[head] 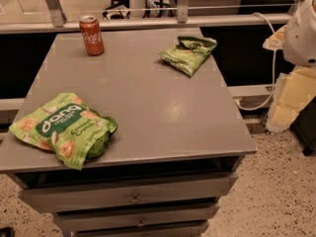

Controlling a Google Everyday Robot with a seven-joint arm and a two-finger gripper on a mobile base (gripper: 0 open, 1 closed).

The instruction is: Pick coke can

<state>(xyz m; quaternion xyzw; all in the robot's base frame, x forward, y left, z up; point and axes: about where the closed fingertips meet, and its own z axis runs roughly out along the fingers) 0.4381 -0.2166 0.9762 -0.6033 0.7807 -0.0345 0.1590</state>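
Observation:
The coke can (92,35) is a small red can with white script and a silver top. It stands upright near the far left corner of the grey cabinet top (148,98). My arm's white housing (302,31) shows at the right edge of the view. My gripper (289,95) hangs below it as pale yellow parts, off the table's right side and far from the can. Nothing is seen in it.
A large green Dang snack bag (64,127) lies at the front left of the top. A smaller green bag (188,54) lies at the far right. Drawers (133,196) front the cabinet. A rail (148,22) and glass run behind it, and a white cable (273,58) hangs at right.

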